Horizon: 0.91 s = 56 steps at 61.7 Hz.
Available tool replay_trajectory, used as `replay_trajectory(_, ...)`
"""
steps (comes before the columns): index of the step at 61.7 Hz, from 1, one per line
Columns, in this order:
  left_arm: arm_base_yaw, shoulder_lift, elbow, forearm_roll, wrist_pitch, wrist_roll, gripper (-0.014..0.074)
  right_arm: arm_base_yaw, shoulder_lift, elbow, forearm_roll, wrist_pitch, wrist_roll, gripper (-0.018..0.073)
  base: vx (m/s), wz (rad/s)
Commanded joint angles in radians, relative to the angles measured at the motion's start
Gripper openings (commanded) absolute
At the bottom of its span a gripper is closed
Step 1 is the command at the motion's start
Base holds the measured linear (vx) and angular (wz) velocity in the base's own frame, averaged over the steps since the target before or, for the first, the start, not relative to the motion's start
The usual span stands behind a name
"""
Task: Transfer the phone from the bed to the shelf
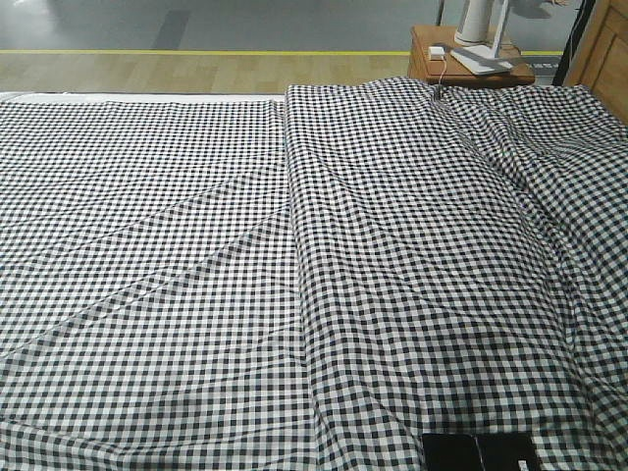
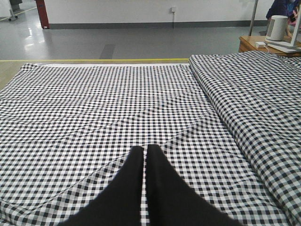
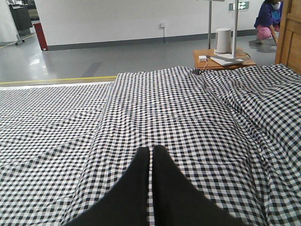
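Lying on bed (image 1: 196, 245), phone (image 1: 481, 452) partly cropped.

Item count: bed (image 1: 196, 245), 1. Phone (image 1: 456, 453), 1. Wooden worktop (image 1: 422, 37), 1. White cylindrical unit (image 3: 223, 40), 1. White adapter (image 3: 202, 58), 1. Person (image 3: 265, 19), 1.

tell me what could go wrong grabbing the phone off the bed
The phone lies flat and thin on the bed; the shut right tool could slide off or pinch cloth. It sits at the front view's bottom edge and neither wrist view shows it, so aiming may be poor.
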<state>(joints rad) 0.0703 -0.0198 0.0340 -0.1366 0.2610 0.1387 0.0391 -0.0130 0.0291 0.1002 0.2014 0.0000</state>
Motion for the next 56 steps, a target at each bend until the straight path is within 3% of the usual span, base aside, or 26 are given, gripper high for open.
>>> replay_trajectory(1, -0.005, -0.005, 0.003, -0.009, -0.072, -0.004, 0.0001, -0.007, -0.002, 0.007, 0.001, -0.070, -0.008, -0.0004, 0.00, 0.00)
replay_trajectory(56, -0.005, -0.005, 0.003, -0.009, -0.072, -0.004, 0.0001, -0.007, -0.002, 0.007, 0.001, -0.070, -0.008, -0.0004, 0.00, 0.00)
